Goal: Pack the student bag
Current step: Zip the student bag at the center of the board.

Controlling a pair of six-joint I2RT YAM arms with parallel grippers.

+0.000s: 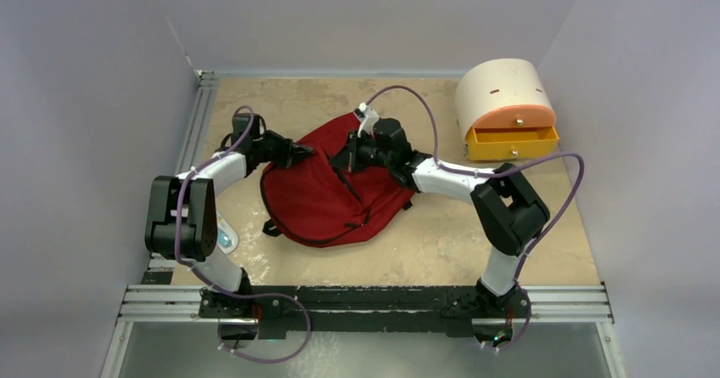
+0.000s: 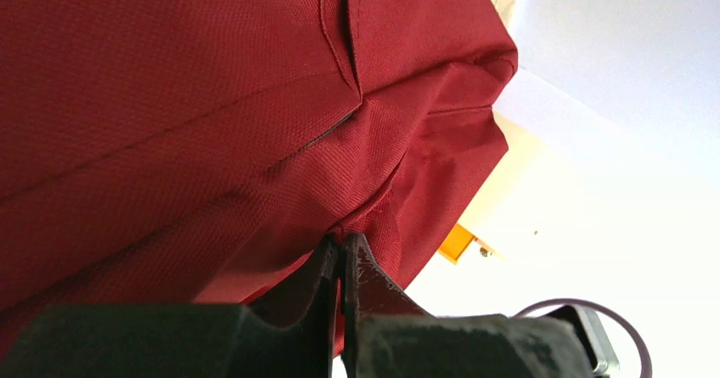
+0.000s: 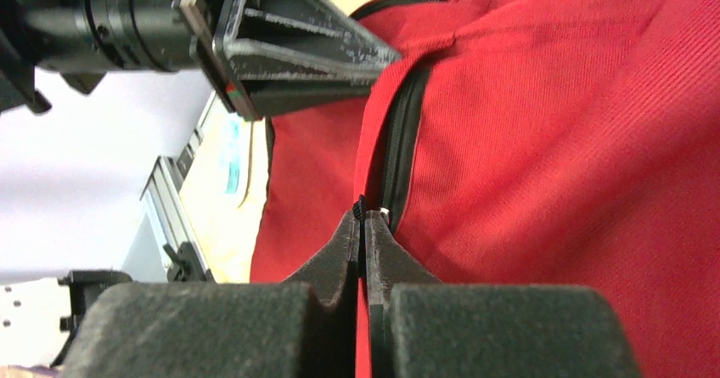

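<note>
The student bag [image 1: 327, 200] lay flat at the centre of the overhead frame on the table [image 1: 441, 251]. At its upper left edge the left gripper [image 2: 342, 240] had its jaws closed, pinching a fold of red fabric. Just right of it, the right gripper [image 3: 363, 221] was clamped on the edge of the black zipper [image 3: 399, 140]. A cream-and-orange drawer box [image 1: 507, 110] stood at the upper right.

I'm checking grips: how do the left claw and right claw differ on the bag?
The left claw pinches a plain red fabric fold of the student bag; the right claw pinches at its black zipper. The left claw comes in from the bag's left, the right claw from its right. Both are shut on the bag.
</note>
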